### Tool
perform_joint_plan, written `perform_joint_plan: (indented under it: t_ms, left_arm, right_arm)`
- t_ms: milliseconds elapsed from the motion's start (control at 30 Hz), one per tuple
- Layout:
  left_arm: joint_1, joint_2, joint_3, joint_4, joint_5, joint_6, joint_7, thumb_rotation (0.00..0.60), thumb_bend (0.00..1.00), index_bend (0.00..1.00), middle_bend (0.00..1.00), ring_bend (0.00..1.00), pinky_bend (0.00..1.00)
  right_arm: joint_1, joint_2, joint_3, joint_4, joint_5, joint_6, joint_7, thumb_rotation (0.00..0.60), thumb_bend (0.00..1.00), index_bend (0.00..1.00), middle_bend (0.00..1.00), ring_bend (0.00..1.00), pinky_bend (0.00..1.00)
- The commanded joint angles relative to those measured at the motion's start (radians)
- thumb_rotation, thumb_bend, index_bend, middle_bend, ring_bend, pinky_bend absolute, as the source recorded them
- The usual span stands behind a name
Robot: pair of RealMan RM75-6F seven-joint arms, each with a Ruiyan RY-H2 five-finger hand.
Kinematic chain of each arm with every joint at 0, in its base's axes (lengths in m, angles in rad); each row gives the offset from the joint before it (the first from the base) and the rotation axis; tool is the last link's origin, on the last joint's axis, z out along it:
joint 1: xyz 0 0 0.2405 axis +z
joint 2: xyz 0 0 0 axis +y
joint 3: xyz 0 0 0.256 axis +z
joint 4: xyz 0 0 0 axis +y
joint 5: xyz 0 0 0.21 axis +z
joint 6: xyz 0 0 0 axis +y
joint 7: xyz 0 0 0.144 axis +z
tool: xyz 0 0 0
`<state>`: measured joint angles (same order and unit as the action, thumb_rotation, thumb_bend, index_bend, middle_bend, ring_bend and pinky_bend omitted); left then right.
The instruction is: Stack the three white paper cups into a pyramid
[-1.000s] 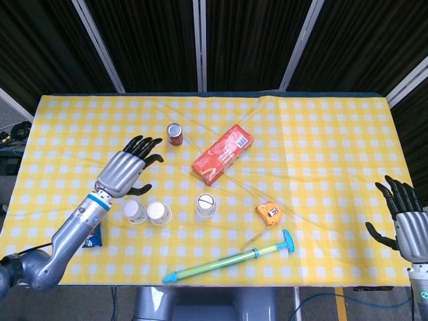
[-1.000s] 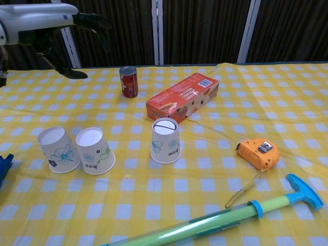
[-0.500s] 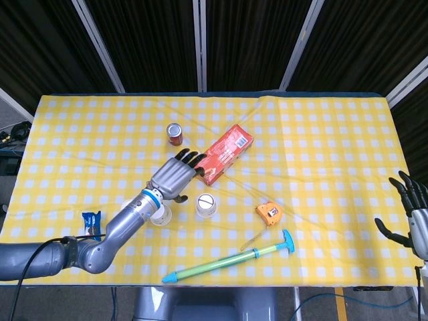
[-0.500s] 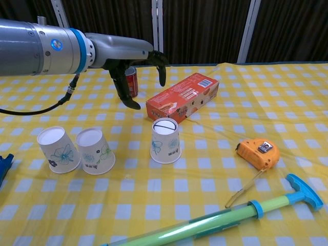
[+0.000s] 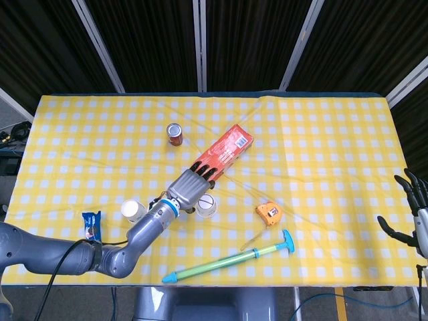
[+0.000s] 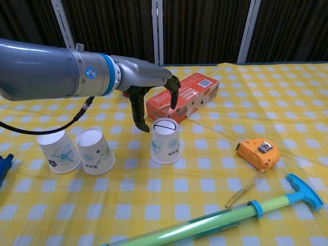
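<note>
Three white paper cups with flower prints stand upside down on the yellow checked table. Two stand side by side at the left, cup and cup; in the head view only the left cup shows clearly, the other lying under my forearm. The third cup stands apart to the right. My left hand hovers just above and behind this third cup, fingers spread, holding nothing. My right hand sits at the table's right edge, fingers apart and empty.
An orange-red box lies just behind the third cup. A red can stands further back. An orange tape measure, a green-blue pump toy and a blue wrapper lie along the front.
My left hand has swept right from above the two left cups to over the third cup and come lower. My right hand has risen slightly at the right edge.
</note>
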<state>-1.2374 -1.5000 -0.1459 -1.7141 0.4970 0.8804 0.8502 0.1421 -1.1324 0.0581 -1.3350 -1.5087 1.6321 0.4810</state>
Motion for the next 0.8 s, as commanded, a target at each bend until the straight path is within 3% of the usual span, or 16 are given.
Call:
perform_joint_plan:
  t_ms: [33, 300, 533, 800]
  left_arm:
    - [-0.026, -0.031, 0.012, 0.032, -0.029, 0.01, 0.017, 0.6, 0.19, 0.29, 0.0, 0.0, 0.0]
    - [-0.063, -0.074, 0.031, 0.073, -0.066, 0.014, 0.03, 0.6, 0.19, 0.28, 0.0, 0.0, 0.0]
    - [-0.071, -0.096, 0.04, 0.087, -0.066, 0.024, 0.019, 0.6, 0.22, 0.43, 0.0, 0.0, 0.0]
    - [-0.054, -0.062, 0.054, 0.05, -0.023, 0.059, -0.005, 0.6, 0.27, 0.46, 0.0, 0.0, 0.0]
  right_arm:
    - [-0.003, 0.002, 0.005, 0.0, -0.001, -0.002, 0.005, 0.6, 0.17, 0.11, 0.0, 0.0, 0.0]
    - [-0.011, 0.006, 0.022, 0.001, -0.001, -0.008, 0.021, 0.6, 0.17, 0.11, 0.0, 0.0, 0.0]
    - [-0.016, 0.004, 0.031, 0.003, -0.008, -0.007, 0.025, 0.6, 0.17, 0.11, 0.0, 0.0, 0.0]
    - [-0.024, 0.004, 0.041, 0.001, -0.016, 0.0, 0.025, 0.6, 0.17, 0.11, 0.0, 0.0, 0.0]
